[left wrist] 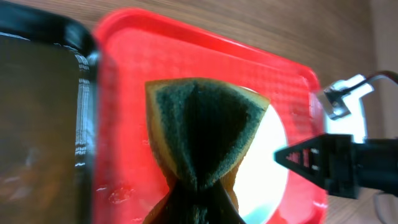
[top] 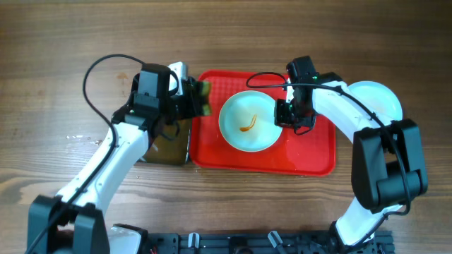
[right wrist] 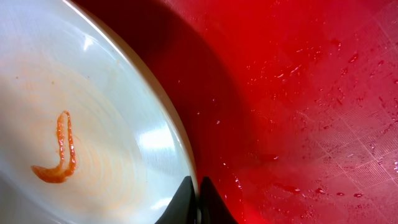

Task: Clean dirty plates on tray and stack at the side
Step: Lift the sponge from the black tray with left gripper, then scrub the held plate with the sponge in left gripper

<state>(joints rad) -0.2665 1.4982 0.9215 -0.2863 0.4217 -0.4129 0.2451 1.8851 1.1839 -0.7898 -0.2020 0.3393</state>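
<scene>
R gripper (top: 286,115) pinches the dirty plate (top: 244,137) by its thin rim, prob stiff, light, slick on the wet red tray (top: 311,154); L gripper (top: 193,99) squeezes a soft sponge (top: 204,99).

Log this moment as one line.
left fingers: shut on sponge, over tray edge | right fingers: pinching dirty plate rim | plate on tray, sauce-streaked

Robotics lab bench, wood-grain table (top: 56,42), arm mounting rail (top: 247,243)

Both arms have white links (top: 120,152), black joints (top: 385,166) (thin black cables (top: 86,77) loop).
</scene>
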